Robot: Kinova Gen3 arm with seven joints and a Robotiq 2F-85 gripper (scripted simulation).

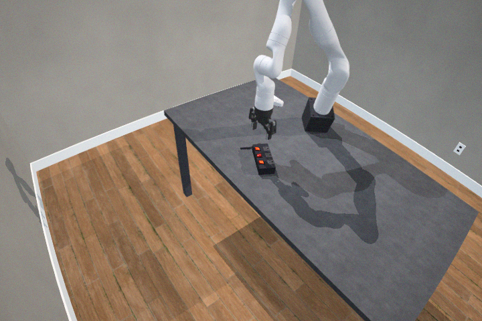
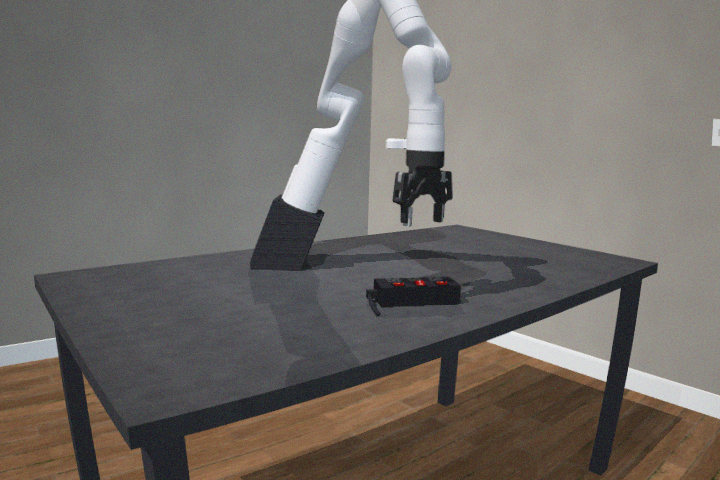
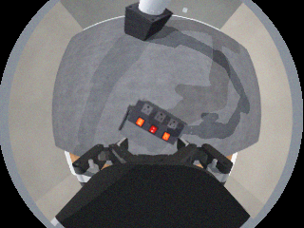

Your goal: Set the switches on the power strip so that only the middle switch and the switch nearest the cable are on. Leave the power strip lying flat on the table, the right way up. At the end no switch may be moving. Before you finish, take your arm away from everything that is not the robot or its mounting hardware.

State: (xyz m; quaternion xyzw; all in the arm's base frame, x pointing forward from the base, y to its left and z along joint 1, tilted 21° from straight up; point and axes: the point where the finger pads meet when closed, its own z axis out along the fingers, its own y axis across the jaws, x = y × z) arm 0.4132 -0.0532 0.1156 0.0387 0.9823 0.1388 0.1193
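Observation:
A black power strip (image 1: 263,158) lies flat on the dark table near its edge, right way up. It also shows in the exterior view (image 2: 416,290) and in the wrist view (image 3: 152,124). Its three red switches (image 1: 259,155) stand in a row and all glow red. A short cable stub (image 1: 245,148) leaves one end. My gripper (image 1: 262,126) hangs open and empty, well above the table and above the middle of the strip. It also shows in the exterior view (image 2: 422,216), fingers pointing down. The fingers appear at the bottom of the wrist view (image 3: 152,160).
The arm's black base block (image 1: 317,115) stands on the table behind the strip. The table edge (image 1: 226,178) runs close beside the strip, with wooden floor below.

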